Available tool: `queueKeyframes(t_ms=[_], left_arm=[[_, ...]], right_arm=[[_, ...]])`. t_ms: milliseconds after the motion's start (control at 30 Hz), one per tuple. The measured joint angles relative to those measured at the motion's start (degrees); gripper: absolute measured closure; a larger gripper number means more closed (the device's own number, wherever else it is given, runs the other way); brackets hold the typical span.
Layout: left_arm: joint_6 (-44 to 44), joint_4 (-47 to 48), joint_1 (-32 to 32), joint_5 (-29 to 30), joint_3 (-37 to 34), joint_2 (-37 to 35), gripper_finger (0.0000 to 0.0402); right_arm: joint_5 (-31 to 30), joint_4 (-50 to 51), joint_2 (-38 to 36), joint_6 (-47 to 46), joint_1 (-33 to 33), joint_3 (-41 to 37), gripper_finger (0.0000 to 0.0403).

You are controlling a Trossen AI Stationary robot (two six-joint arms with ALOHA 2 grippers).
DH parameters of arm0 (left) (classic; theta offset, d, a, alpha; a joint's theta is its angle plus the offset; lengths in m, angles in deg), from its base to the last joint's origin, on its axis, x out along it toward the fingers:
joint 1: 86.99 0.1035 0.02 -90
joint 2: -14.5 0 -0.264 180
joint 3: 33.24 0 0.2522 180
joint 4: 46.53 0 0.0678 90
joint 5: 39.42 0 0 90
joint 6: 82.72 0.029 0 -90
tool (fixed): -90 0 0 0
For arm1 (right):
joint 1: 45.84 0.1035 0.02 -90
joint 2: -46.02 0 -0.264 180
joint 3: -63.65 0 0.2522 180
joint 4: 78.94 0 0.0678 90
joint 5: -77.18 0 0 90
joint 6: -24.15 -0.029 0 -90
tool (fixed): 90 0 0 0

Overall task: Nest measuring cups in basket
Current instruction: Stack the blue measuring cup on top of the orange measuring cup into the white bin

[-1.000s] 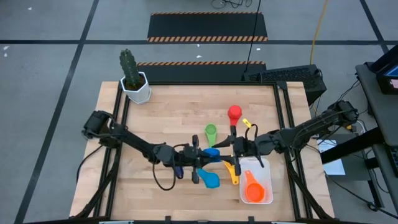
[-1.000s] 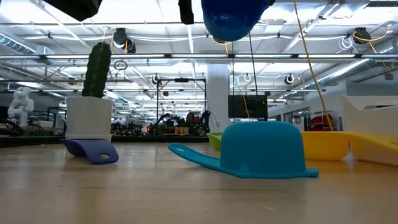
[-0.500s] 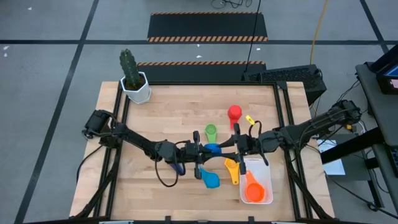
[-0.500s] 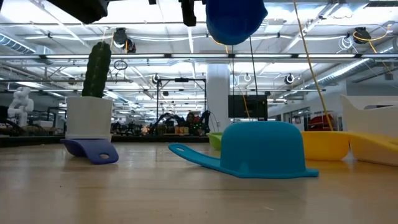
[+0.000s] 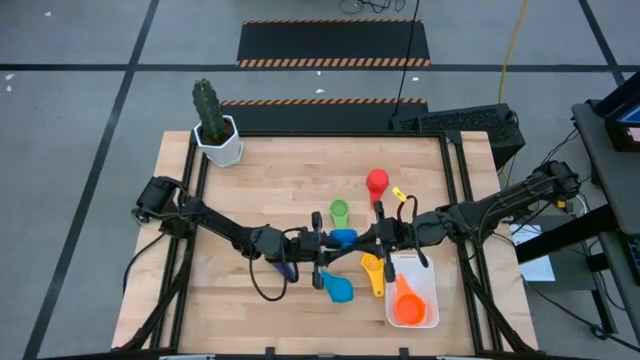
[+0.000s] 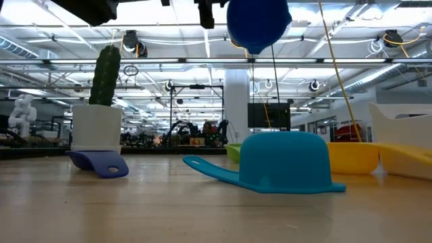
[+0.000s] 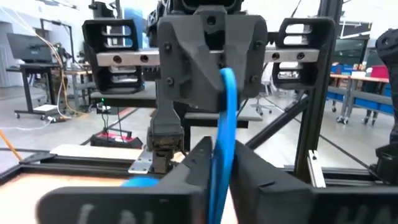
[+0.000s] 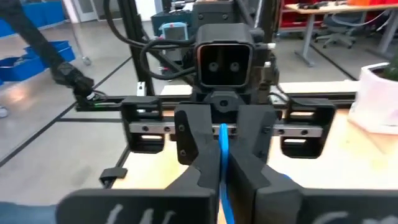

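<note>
both grippers meet over the middle of the table (image 5: 270, 180), a handover in mid-air: the right gripper (image 5: 368, 238) has its fingers pinched onto the flat handle of the blue cup (image 5: 343, 237), a thin blue strip between its pads in its own wrist view, while the left gripper (image 5: 318, 243) has the same cup edge-on between fingers that look barely parted – loosening or gripping, i cannot tell.

largest to smallest: the wooden table; the cactus pot (image 5: 219, 140) at its far left corner; the white basket (image 5: 425, 300) near the right front edge, an orange cup (image 5: 405, 306) lying in it; then the loose cups – a teal one (image 5: 336, 289) upside down, a yellow one (image 5: 372, 268) just beside the basket, a dark blue one (image 5: 287, 269) under the left arm, green (image 5: 339, 211) and red (image 5: 377, 181) farther back.

these cups look light, stiff and smooth – likely slippery. i'd take each by its flat handle, near the bowl, so it can't swing.
</note>
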Motion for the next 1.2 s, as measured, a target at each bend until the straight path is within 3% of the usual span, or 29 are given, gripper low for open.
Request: queueKeyframes(t_ms=[200,333,600,733,867,1200], left_arm=[[-3.16,9.92,-0.30,0.04,-0.07,-4.83,0.0247],[-4.22,20.69,-0.31,0.25,-0.04,-10.92,0.0210],[-6.31,30.08,-0.40,0.27,0.00,-17.85,0.0198],[-6.53,30.49,-0.38,0.28,0.00,-18.65,0.0206],[-7.81,30.92,-0.03,0.28,0.00,-18.67,0.0217],[-8.93,32.24,-0.73,0.27,0.00,-18.65,0.0229]], right_arm=[[6.29,5.54,-4.21,-5.49,-0.99,0.00,0.0400],[11.13,13.33,-9.12,-11.38,-1.33,0.00,0.0401],[25.78,23.98,-14.56,-28.01,-2.18,0.00,0.0401],[29.23,27.79,-14.41,-35.35,-2.18,-0.25,0.0401],[32.35,24.03,-14.08,-42.12,-1.39,-3.79,0.0401],[32.29,-0.15,-14.12,-57.32,3.33,-17.88,0.0401]])
